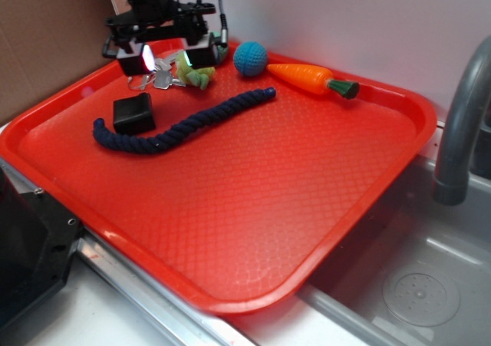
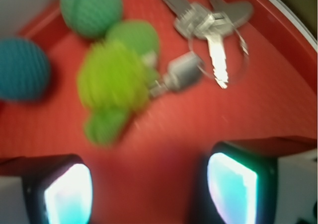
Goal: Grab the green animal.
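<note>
fuzzy yellow-green plush animal (image 2: 113, 80): far corner of red plastic tray (image 1: 322, 208), touching silver keys (image 2: 211, 28), beside teal-green knitted ball (image 2: 91, 8). black gripper (image 2: 149, 184): wide open, empty, above. also: blue knitted ball (image 1: 250, 58), orange toy carrot (image 1: 311, 78), navy rope (image 1: 184, 127), black block (image 1: 133, 114).

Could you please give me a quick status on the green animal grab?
Gripper open, empty, above tray. Green animal ahead of the fingers, not yet between them. Keys touching it, teal-green ball close by.
</note>
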Motion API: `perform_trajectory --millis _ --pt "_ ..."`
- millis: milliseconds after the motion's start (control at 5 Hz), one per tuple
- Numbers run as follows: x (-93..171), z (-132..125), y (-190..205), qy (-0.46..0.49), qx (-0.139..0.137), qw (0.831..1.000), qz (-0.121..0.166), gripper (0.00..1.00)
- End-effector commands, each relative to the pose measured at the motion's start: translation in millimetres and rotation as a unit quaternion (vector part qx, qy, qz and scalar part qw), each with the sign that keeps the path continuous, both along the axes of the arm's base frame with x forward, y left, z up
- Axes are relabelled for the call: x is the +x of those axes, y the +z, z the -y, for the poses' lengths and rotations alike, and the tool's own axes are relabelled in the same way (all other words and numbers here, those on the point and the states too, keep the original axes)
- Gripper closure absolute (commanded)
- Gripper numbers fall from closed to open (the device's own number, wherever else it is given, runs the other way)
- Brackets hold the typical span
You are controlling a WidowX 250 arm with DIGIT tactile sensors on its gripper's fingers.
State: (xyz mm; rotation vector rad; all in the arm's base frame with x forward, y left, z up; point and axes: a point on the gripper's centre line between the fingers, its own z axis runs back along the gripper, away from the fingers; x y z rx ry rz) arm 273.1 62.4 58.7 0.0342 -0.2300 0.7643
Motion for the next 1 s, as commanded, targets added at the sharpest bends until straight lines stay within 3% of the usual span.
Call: perform_trajectory --millis 0,600,800 --pt "28.3 -25.2 -10.6 0.009 0.024 0.999 0.035 0.0" --pt "30.4 -42.4 -16.3 0.025 0.029 0.999 0.031 0.01" --pt "28.3 -43.0 -20.6 0.023 0.019 0.999 0.031 1.0"
